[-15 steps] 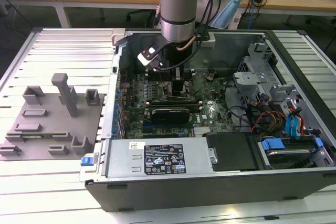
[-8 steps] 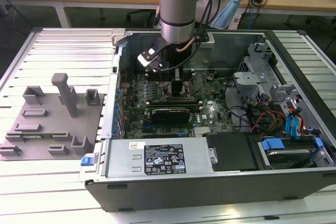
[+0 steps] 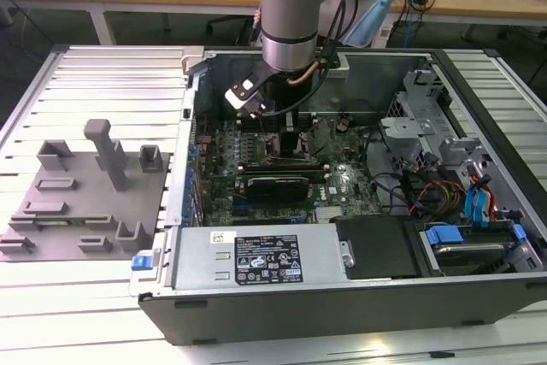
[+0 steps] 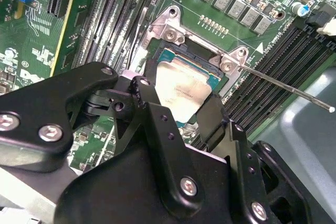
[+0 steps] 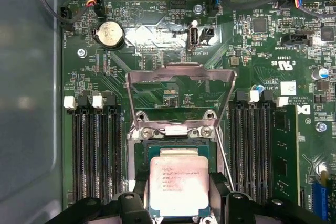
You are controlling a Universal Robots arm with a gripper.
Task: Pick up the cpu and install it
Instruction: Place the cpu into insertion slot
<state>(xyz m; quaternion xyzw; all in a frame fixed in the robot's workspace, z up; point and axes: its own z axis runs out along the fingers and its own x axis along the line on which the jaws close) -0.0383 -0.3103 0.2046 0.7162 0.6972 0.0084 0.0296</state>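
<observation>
Currently cpu [image 5: 179, 182] lies square within socket [image 5: 173, 146]: flat, silvery-white lid with faint print and a thin dark rim. It is pinched by gripper [image 5: 181, 205], black fingers [image 4: 149, 106] pressed on two opposite edges. Can't tell if it is seated or just above the contacts. Load plate [image 5: 181, 85] is flipped open beyond socket; thin lever [image 4: 286, 88] juts aside. Memory slots [image 5: 94, 150] flank socket. Coin cell [image 5: 109, 33] sits farther along board [image 5: 252, 61]. In the exterior view, open case [image 3: 342, 305] holds board, power supply [image 3: 256, 258] and drive cage [image 3: 410, 126]; arm [image 3: 295, 6] reaches in. Gray fixture [image 3: 85, 185] lies outside, on the exterior view's left.
</observation>
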